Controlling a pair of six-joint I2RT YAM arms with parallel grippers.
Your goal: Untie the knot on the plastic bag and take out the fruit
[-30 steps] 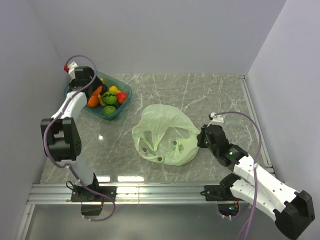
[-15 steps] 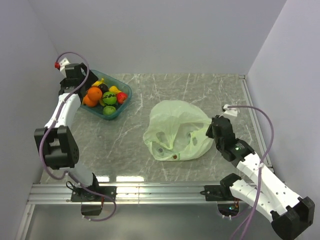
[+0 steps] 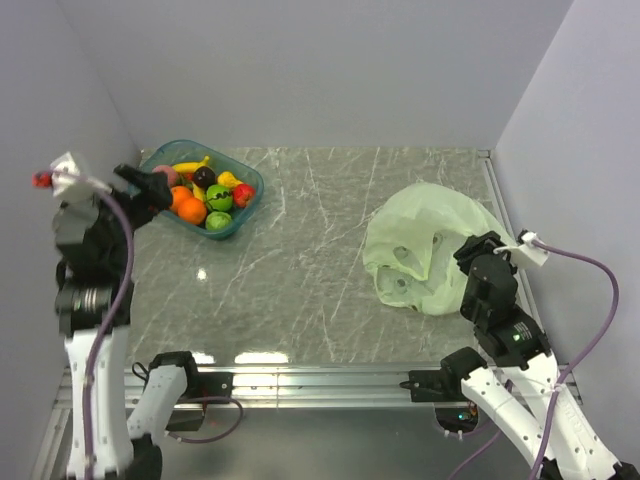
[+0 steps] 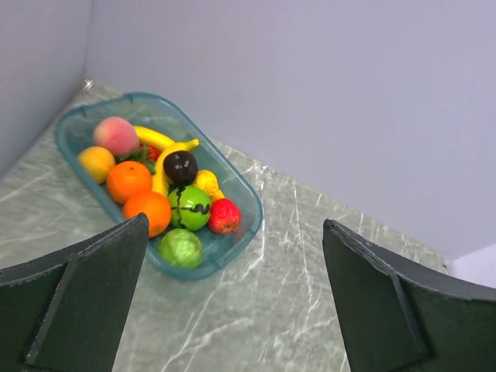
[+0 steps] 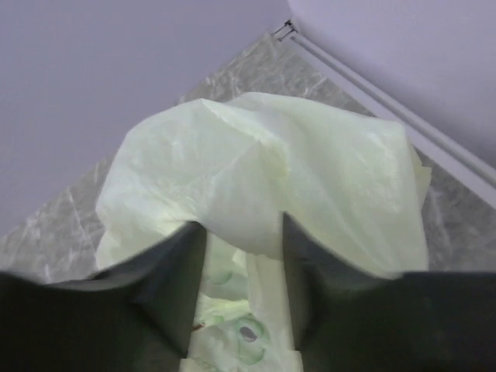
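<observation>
over by the right-hand wall, the plastic bag [image 3: 425, 245] sits slumped, the right gripper [image 5: 244, 232] opening on its near side. left gripper [image 4: 234, 229] gapes, holding nothing, far across above the fruit [image 4: 190, 205] in the tray [image 4: 68, 128]. right arm's clearly nearer.

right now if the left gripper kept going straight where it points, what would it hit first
Probably the back wall beyond the teal tray, framed between the left gripper's open fingers; depth is unclear.
</observation>
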